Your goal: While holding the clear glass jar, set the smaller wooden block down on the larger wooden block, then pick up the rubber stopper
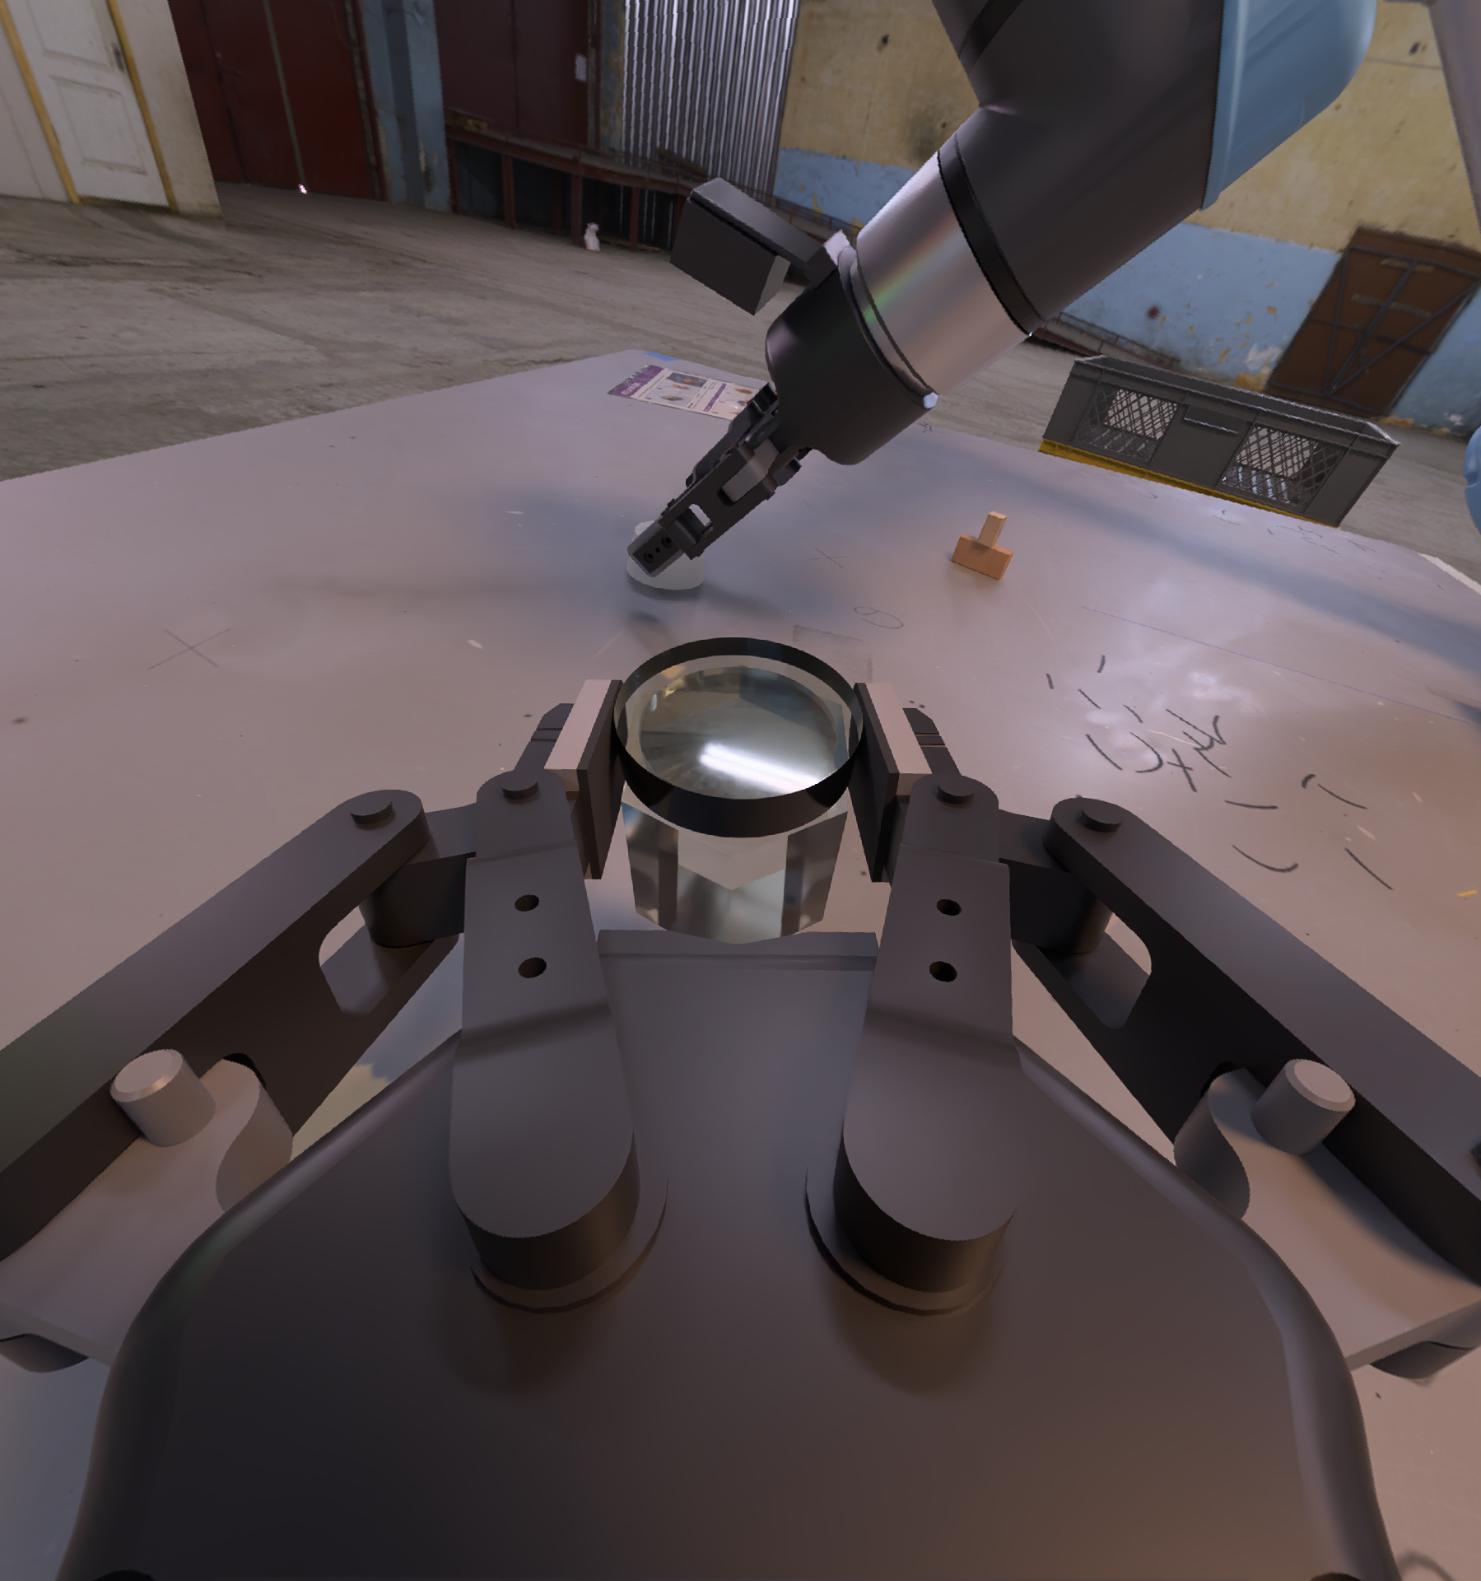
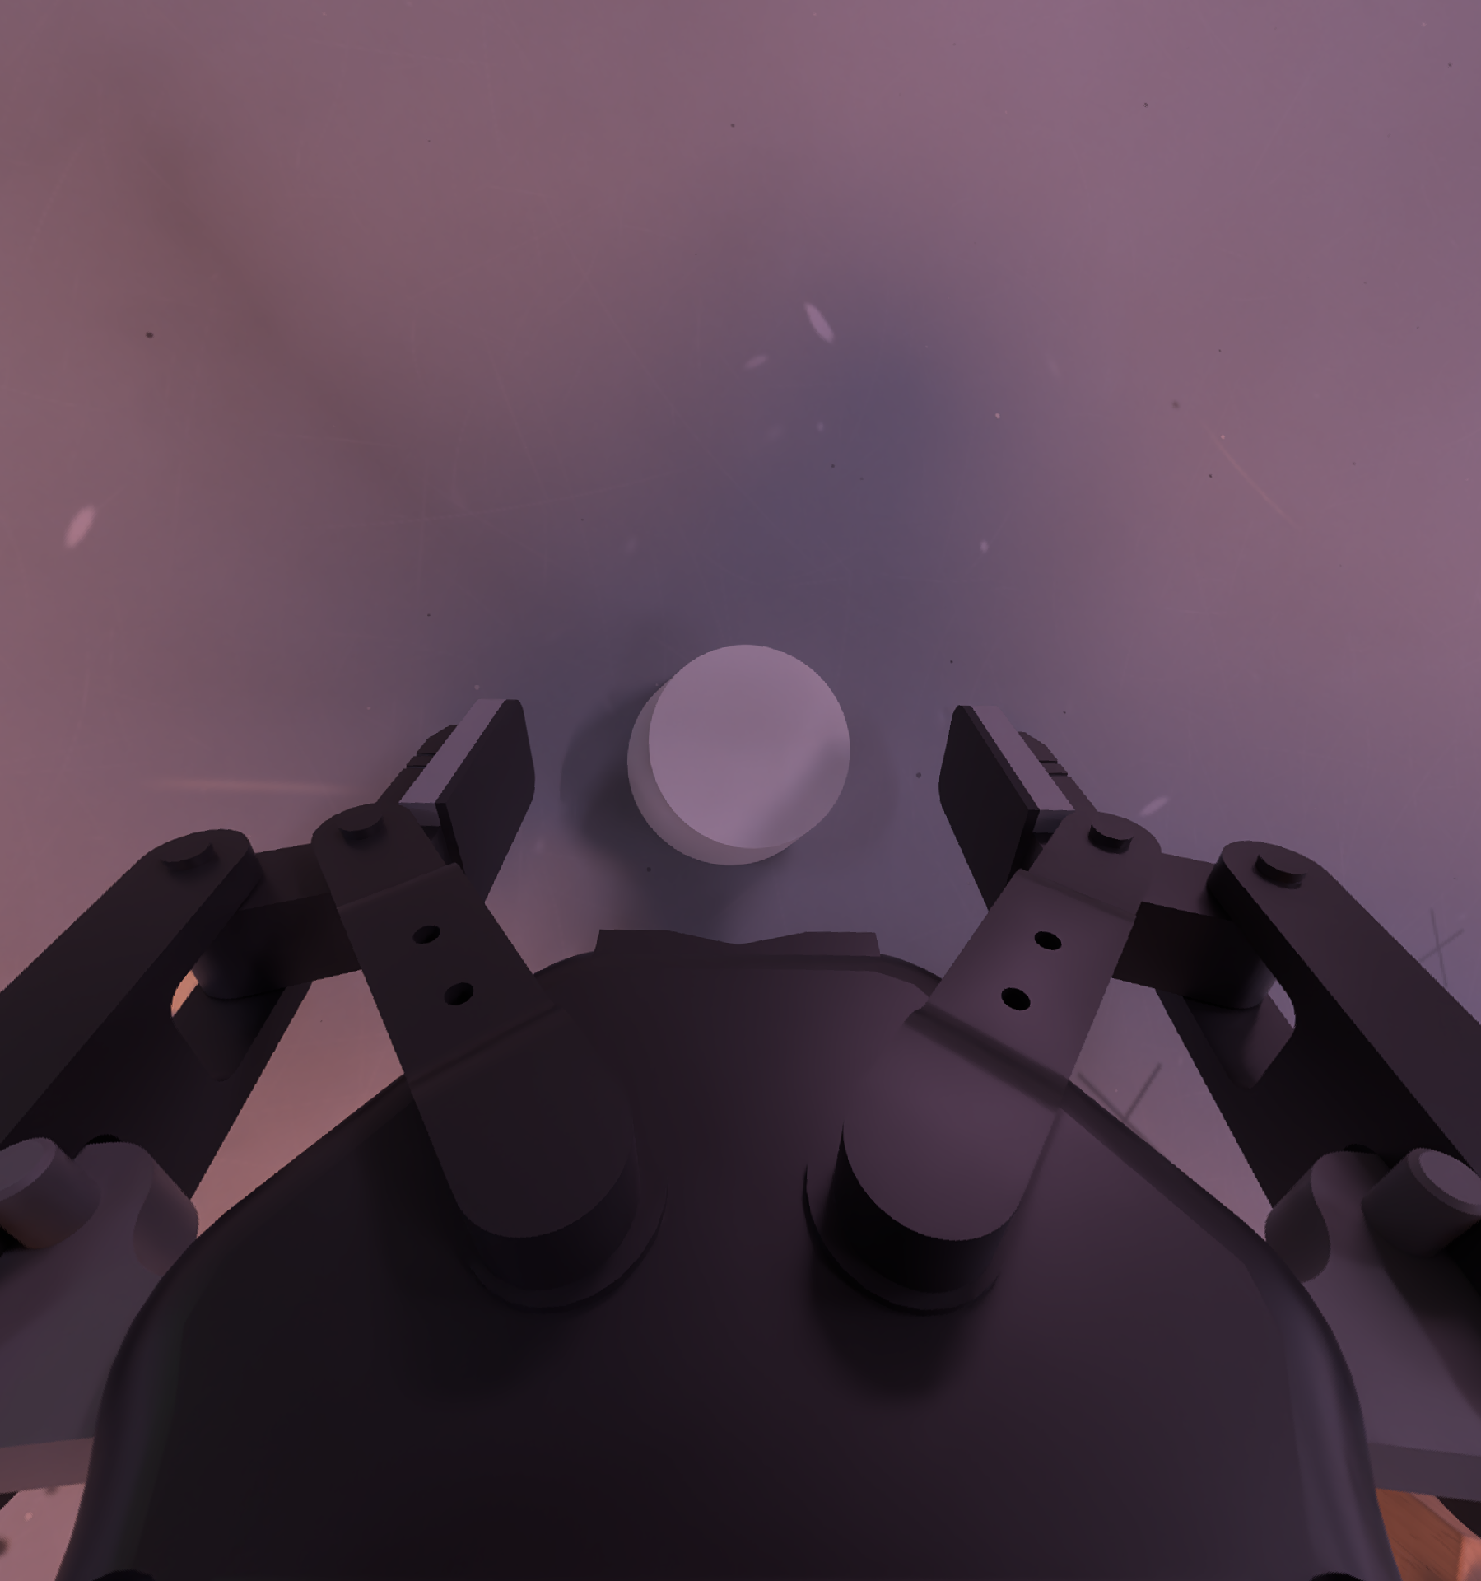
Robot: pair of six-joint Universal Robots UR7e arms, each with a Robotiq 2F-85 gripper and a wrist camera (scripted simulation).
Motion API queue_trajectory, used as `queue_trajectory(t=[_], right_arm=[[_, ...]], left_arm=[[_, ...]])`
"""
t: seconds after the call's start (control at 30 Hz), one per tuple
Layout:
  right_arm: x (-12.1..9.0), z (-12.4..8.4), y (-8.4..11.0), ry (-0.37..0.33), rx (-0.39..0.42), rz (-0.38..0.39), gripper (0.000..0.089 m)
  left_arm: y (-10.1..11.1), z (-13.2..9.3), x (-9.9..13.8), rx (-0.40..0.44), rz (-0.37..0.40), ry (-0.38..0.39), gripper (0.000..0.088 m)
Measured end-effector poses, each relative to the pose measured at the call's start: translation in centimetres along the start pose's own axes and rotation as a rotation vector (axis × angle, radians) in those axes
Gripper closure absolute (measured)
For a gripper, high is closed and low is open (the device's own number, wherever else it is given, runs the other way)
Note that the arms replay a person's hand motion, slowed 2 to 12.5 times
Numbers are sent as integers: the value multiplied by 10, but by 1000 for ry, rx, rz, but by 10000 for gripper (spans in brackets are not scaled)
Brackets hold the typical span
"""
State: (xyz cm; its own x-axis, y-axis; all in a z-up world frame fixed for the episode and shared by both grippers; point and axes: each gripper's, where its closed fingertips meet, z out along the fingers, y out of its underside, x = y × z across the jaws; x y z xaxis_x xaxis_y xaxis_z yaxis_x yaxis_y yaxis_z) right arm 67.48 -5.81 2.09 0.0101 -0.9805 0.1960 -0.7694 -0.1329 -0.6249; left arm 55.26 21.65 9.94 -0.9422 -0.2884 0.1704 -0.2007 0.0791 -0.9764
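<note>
So you're on the last bit now: the smaller wooden block (image 1: pixel 991 529) is already standing upright on the larger wooden block (image 1: pixel 982 558), right of centre in the upper half of the left wrist view, so I'd call the stacking done. Your left gripper (image 1: pixel 735 753) is clamped on the clear glass jar (image 1: pixel 735 770) mid-frame, one pad on each side just under the dark rim, and the jar looks lifted off the grey table (image 1: pixel 292 599). Your right gripper (image 2: pixel 737 770) is spread wide around the pale rubber stopper (image 2: pixel 741 753), which sits on the table dead centre in the right wrist view with a clear gap to each pad. Next move, I reckon: close evenly on the stopper's sides, then lift. It's short and round, so grip it low or it may squirt out.
</note>
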Motion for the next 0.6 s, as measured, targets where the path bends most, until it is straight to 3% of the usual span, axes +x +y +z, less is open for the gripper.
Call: queue_trajectory(t=[0.6], right_arm=[[10,1,-1,32,12,39,72]], left_arm=[[0,0,1,0,1,3,419]])
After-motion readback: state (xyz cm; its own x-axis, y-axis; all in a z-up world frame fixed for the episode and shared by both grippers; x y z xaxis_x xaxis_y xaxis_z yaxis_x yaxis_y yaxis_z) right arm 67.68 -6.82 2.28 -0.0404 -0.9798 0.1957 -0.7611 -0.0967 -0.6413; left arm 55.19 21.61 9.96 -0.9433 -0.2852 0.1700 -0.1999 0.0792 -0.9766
